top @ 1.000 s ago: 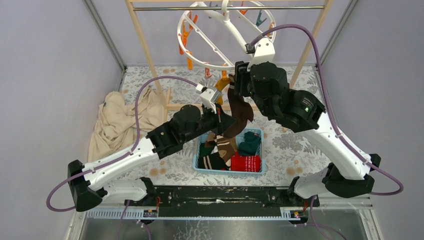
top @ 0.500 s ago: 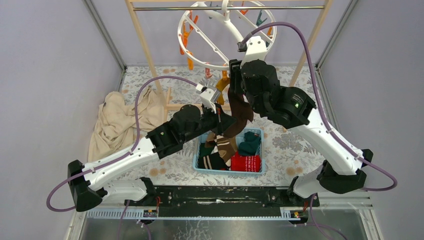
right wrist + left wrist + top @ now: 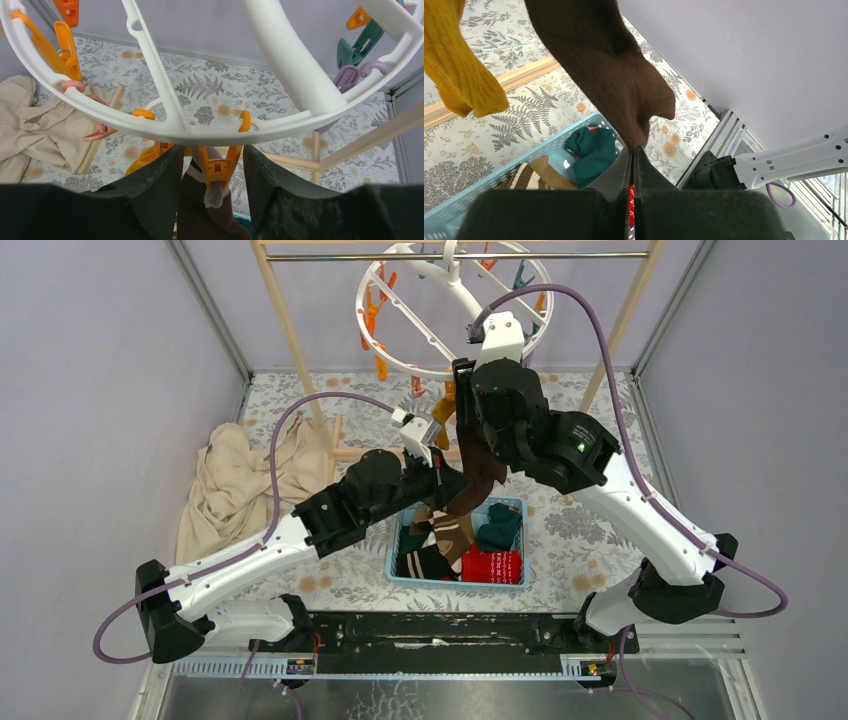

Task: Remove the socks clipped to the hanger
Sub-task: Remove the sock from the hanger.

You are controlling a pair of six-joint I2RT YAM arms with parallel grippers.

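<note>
From above, a beige cloth (image 3: 235,485) lies off to the left, and a basket (image 3: 455,585) of socks (image 3: 490,565) sits under my arms. The hanger (image 3: 420,315) hangs from the rack (image 3: 290,330), tilted, with my right arm crossing its near rim.

Left wrist: my left gripper (image 3: 634,150) is pinched tight on the toe of the brown sock (image 3: 604,65). A mustard sock (image 3: 459,60) dangles beside it.

Right wrist: my right gripper (image 3: 212,165) stands parted either side of the orange clip (image 3: 218,167) biting that sock's cuff, and it grips nothing.
</note>
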